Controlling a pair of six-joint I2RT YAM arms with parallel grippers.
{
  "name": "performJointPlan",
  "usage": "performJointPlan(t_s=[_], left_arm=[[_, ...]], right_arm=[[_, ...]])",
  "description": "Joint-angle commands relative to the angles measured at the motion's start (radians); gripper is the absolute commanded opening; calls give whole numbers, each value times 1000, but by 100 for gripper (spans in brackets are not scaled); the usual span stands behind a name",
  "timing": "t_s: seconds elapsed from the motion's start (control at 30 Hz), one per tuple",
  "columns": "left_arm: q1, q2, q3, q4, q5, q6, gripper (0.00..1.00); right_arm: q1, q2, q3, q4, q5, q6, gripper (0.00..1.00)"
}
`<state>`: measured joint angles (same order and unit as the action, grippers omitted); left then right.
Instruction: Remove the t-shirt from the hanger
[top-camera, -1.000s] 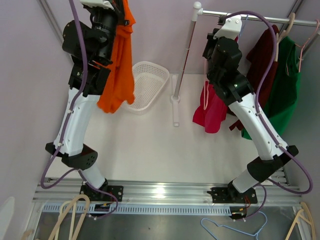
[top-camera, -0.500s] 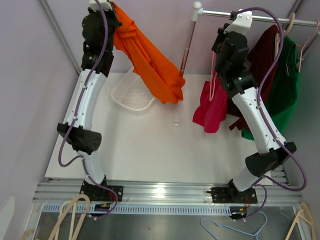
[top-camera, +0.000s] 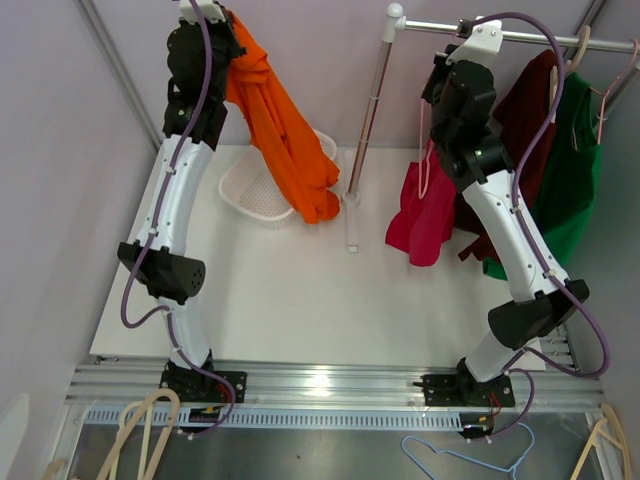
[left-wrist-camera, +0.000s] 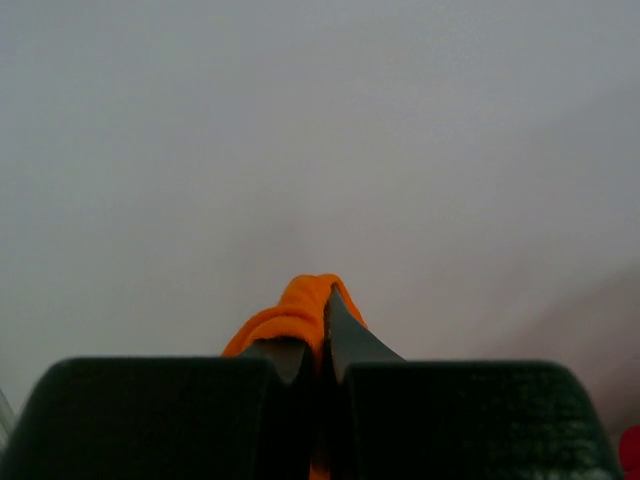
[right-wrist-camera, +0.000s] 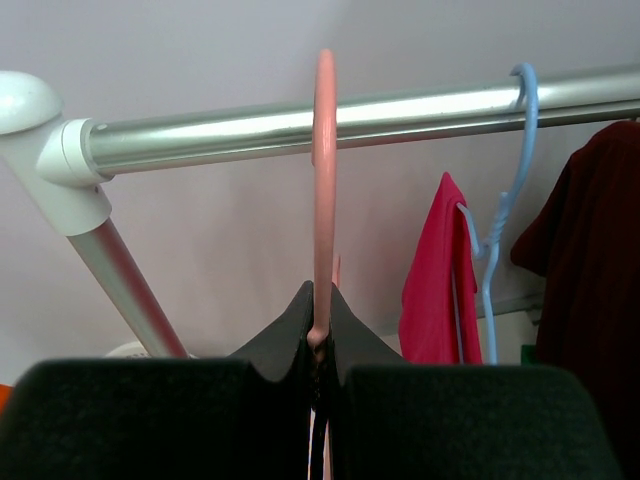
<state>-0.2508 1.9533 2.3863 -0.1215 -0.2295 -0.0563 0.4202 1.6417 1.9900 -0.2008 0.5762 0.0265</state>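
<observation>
The orange t-shirt (top-camera: 285, 130) hangs free of any hanger from my left gripper (top-camera: 222, 22), which is raised high at the back left and shut on a fold of it (left-wrist-camera: 290, 315). Its lower end dangles over the white basket (top-camera: 250, 188). My right gripper (right-wrist-camera: 320, 300) is up at the rack's rail (right-wrist-camera: 230, 135) and shut on the pink hanger (right-wrist-camera: 324, 150). The hanger's hook stands across the rail; I cannot tell whether it rests on it. The hanger's lower part is hidden behind my fingers.
A red garment (top-camera: 425, 215) on a blue hanger (right-wrist-camera: 505, 200) hangs beside my right arm. Dark red (top-camera: 530, 110) and green (top-camera: 570, 170) garments hang further right. The rack's upright pole (top-camera: 365, 120) stands mid-table. Spare hangers (top-camera: 150, 430) lie below the near edge.
My left arm has lowered the orange t-shirt; it swung right to the pole and has now swung back over the basket. My right arm stayed at the rail.
</observation>
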Motion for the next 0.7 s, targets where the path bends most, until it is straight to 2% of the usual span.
performJointPlan(t_s=[0.0,0.03,0.13,0.33,0.53,0.67], left_arm=[[27,-53,28,46,22,-57,1],[28,-54,65,42,63,-66,1],[31,-62,140,80,67,-62,1],[31,-103,113,173,36,-51,1],[44,-44,103,221,-31,-5,1],[58,-13,65,177,18,-28,1]], right_arm=[[-6,10,53,23,-19,6,0],[-6,21,73,11,-21,1,0],[-8,32,108,-25,-19,6,0],[-6,24,109,-25,-33,7,0],[-8,29,118,-29,-39,-7,0],[-8,30,112,-34,-38,-13,0]])
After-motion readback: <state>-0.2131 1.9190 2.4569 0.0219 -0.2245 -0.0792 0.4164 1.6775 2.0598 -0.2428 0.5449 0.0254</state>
